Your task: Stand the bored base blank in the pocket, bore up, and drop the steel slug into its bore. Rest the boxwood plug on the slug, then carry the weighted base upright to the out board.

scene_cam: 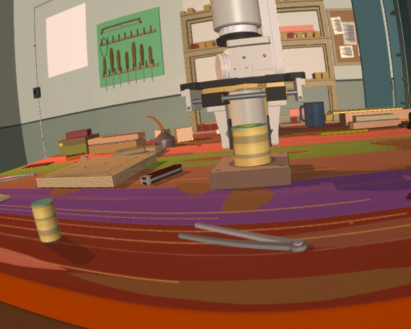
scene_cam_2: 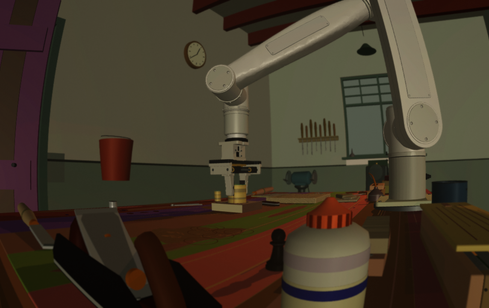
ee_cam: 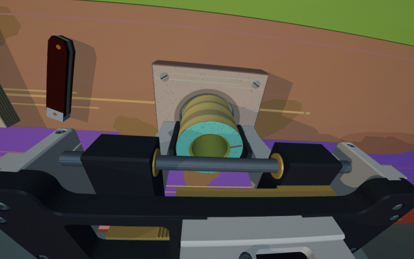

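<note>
The foot of the bored base blank (scene_cam: 251, 144) (scene_cam_2: 239, 194) (ee_cam: 209, 135) is hidden inside the round pocket of the square fixture block (scene_cam: 250, 173) (scene_cam_2: 235, 207) (ee_cam: 208, 91). The blank is a banded yellow cylinder with a teal top. It stands upright with its open bore facing up. A small steel slug (scene_cam_2: 113, 204) stands far off near the bench edge. A smaller banded cylinder, the boxwood plug (scene_cam: 46, 220) (scene_cam_2: 217, 195), stands apart on the bench. My gripper (scene_cam: 250, 135) (scene_cam_2: 235, 184) (ee_cam: 208, 141) straddles the blank from above and still grips it.
Behind the fixture lie a plywood out board (scene_cam: 96, 170) (scene_cam_2: 296, 197), wood stock and an oil can (scene_cam: 162, 133). A dark folding knife (scene_cam: 161, 174) (ee_cam: 59, 77) lies left of the block. Grey dividers (scene_cam: 246, 237) lie in front. A glue bottle (scene_cam_2: 325, 256) and pawn (scene_cam_2: 276, 249) stand nearer the second side camera.
</note>
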`<state>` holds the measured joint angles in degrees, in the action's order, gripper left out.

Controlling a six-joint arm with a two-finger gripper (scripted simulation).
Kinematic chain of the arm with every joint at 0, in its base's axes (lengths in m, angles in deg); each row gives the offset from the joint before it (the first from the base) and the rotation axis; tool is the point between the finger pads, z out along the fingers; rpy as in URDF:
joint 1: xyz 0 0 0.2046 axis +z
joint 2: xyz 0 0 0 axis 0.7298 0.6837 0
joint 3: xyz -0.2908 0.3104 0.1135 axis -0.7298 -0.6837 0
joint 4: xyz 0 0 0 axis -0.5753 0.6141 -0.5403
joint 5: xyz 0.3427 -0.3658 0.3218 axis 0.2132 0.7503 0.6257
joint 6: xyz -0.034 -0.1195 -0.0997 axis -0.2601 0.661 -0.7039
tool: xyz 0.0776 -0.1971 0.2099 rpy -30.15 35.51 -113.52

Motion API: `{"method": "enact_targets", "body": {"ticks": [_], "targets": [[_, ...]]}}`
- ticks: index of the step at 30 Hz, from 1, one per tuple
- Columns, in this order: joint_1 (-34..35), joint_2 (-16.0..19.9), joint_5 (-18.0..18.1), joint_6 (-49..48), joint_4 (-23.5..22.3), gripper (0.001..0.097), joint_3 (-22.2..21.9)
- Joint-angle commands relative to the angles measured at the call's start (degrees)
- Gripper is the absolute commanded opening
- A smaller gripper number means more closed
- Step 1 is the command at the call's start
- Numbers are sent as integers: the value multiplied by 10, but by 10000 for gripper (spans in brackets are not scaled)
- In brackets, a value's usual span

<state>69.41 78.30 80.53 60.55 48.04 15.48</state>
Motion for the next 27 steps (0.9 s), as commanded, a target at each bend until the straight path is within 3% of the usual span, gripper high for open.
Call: {"method": "enact_targets", "body": {"ticks": [1, 8, 27], "targets": [[0, -1, 0, 0, 1, 618, 1], [0, -1, 0, 0, 1, 758, 1], [0, 0, 0, 0, 0, 758, 1]]}}
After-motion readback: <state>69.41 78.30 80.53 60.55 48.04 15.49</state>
